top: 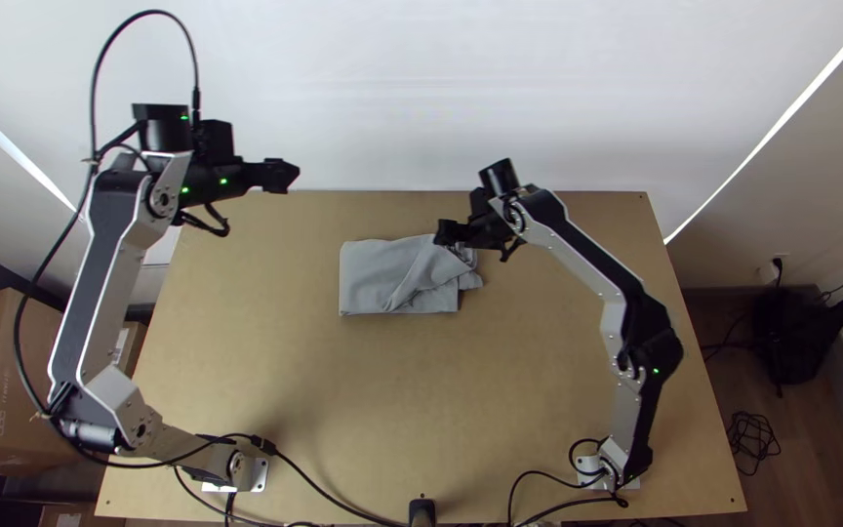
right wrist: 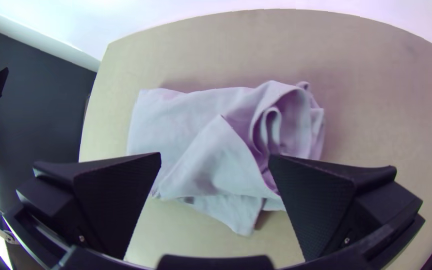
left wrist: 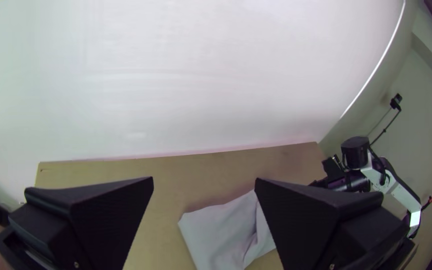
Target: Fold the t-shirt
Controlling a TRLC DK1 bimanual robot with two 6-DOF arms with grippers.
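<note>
Nearest us, the left base (top: 260, 475) and right base (top: 589, 470) stand at the near edge of the worktop (top: 343, 400), black cables beside them. Past the middle lies the shirt (top: 368, 278), its left part flat in a neat folded block, a flap slanting over it, the right end bunched in loose curls with a corner poking out. Above that rumpled end, we see the right tool (top: 443, 232), spread wide and gripping nothing. Farther off to the left, the left tool (top: 292, 176) hangs well apart from the shirt, also spread wide and empty, against the white wall (top: 441, 88).
</note>
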